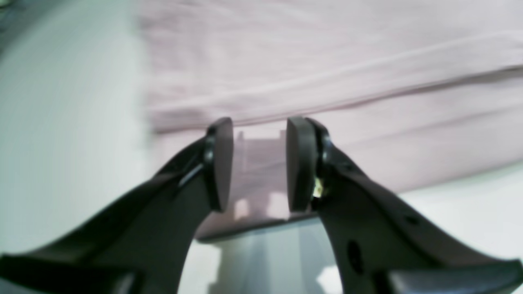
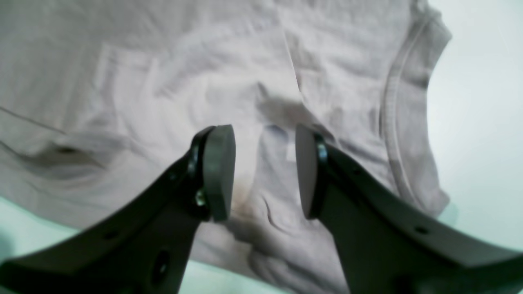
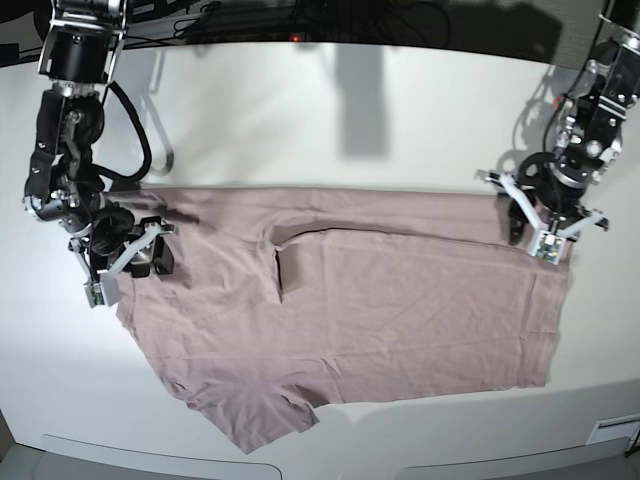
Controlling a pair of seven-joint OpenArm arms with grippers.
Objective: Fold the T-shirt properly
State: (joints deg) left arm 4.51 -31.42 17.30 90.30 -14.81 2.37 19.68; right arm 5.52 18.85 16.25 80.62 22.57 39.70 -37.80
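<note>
The pink-mauve T-shirt (image 3: 400,300) lies spread and wrinkled across the white table (image 3: 350,110). Its far edge is folded over in a long band, and one sleeve (image 3: 250,415) points toward the front. At the shirt's right far corner my left gripper (image 3: 545,232) stands open. In the left wrist view the left gripper (image 1: 259,134) hovers over the T-shirt (image 1: 327,61) near a hem edge, nothing pinched. My right gripper (image 3: 120,262) is at the shirt's left end. In the right wrist view the right gripper (image 2: 263,134) is open above the rumpled T-shirt (image 2: 143,81), beside a stitched hem.
A small flap (image 3: 290,265) of cloth sticks up near the shirt's middle left. Dark cables (image 3: 300,15) run along the table's far edge. The table's front lip (image 3: 330,465) lies just beyond the sleeve. Bare white table surrounds the shirt.
</note>
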